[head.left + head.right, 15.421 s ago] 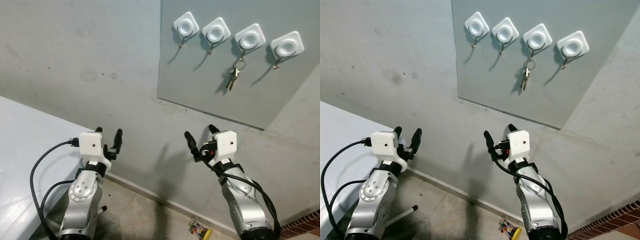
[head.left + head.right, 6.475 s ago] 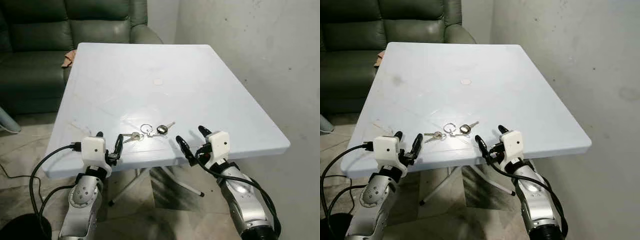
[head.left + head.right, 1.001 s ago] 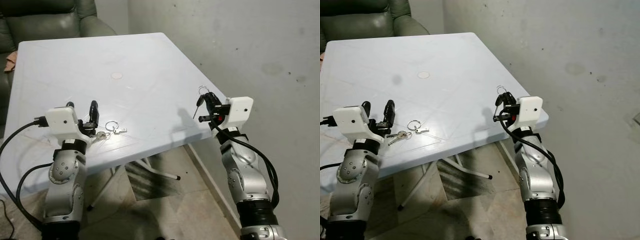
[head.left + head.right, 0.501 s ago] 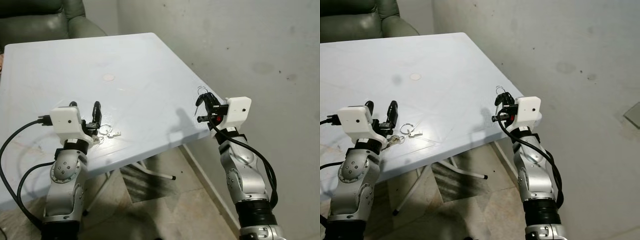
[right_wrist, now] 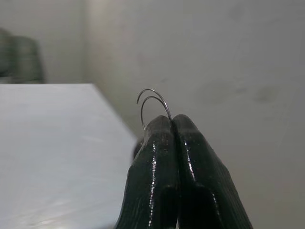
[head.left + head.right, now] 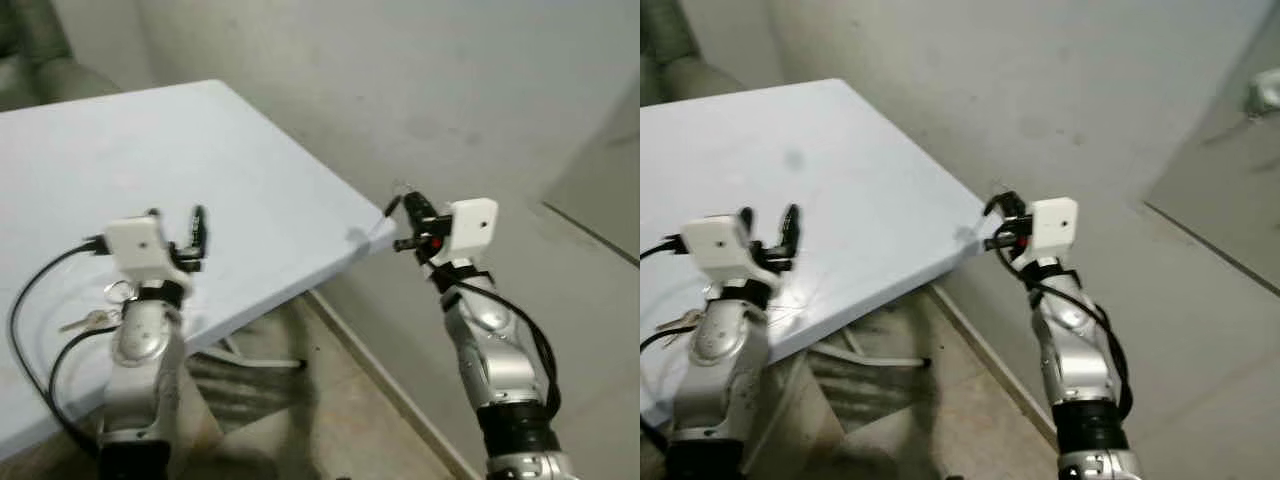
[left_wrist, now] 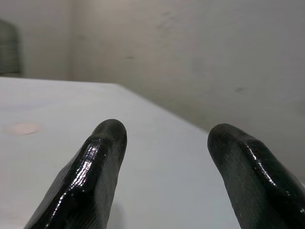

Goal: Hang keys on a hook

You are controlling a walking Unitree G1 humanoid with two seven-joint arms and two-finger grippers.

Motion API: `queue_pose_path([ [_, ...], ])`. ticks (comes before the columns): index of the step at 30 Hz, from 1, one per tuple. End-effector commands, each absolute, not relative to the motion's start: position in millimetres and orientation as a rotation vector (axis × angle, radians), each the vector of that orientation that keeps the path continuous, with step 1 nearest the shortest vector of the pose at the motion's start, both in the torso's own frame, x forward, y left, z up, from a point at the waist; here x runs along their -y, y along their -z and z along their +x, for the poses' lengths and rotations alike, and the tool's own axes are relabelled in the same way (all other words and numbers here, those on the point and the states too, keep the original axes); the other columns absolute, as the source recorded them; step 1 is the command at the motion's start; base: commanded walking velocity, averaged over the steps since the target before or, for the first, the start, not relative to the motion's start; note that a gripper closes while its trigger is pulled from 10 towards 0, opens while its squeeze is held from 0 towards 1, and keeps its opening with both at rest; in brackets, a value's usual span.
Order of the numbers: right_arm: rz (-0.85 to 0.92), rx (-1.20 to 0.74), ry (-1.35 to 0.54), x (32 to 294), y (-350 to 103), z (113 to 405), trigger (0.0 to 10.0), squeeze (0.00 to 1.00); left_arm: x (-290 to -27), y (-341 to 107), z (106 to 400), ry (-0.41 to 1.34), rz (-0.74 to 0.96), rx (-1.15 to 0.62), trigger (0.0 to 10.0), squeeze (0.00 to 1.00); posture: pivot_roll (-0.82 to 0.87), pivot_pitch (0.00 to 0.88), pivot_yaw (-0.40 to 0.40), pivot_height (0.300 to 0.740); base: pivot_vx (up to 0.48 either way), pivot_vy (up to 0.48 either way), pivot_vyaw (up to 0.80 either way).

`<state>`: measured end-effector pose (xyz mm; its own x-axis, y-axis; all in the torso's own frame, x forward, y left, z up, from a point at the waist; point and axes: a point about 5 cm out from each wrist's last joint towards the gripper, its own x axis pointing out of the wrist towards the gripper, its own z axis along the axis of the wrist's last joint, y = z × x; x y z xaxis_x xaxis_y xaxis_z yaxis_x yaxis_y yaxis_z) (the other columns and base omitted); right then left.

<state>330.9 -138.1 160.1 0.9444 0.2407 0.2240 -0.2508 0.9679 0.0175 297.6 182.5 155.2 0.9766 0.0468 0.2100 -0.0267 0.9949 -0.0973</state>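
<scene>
While the right gripper (image 5: 172, 125) is raised beyond the corner of the pale blue worktop (image 6: 250, 190), its two black fingers (image 5: 157, 157) are pressed together on a key ring (image 5: 153, 102). Two thin wire loops of the ring stand out above the fingertips in the right wrist view. In the head views the picture is blurred, and the keys themselves cannot be made out at this gripper (image 6: 408, 222); only something small and dark shows at its tip. Behind it is a grey, stained wall (image 6: 400, 80).

The left gripper (image 6: 178, 225) is held over the worktop with its fingers (image 7: 95, 167) apart and nothing between them. A second bunch of keys (image 6: 95, 318) with a ring lies on the worktop just beside the left arm, near the front edge. Under the worktop, metal legs (image 6: 250, 360) stand on a tiled floor (image 6: 340, 420).

At the upper right of the right eye view there is a grey board (image 6: 1230, 190) on the wall, with a white hook (image 6: 1267, 92) at its top edge. No writing or brand can be read anywhere.
</scene>
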Motion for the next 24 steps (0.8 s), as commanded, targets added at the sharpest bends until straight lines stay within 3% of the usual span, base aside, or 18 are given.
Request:
queue_pose_path([
  [1,0.051,0.226,-0.267,134.0,-162.3,331.4,10.0,0.0,-186.0,-153.9,297.1,-0.054,-0.081,0.207,10.0,0.0,-0.06,0.0,-0.064,0.74,0.0,0.0,-0.77],
  [16,0.06,0.223,-0.272,134.2,-162.5,331.0,10.0,0.0,-186.1,-150.1,297.1,-0.075,-0.116,0.182,10.0,0.0,-0.06,0.0,-0.073,0.74,0.0,0.0,-0.77],
  [24,0.054,0.221,-0.279,133.4,-161.8,329.5,10.0,0.0,-185.7,-147.7,296.7,-0.083,-0.103,0.158,10.0,0.0,-0.06,0.005,-0.073,0.74,0.0,0.0,-0.06],
])
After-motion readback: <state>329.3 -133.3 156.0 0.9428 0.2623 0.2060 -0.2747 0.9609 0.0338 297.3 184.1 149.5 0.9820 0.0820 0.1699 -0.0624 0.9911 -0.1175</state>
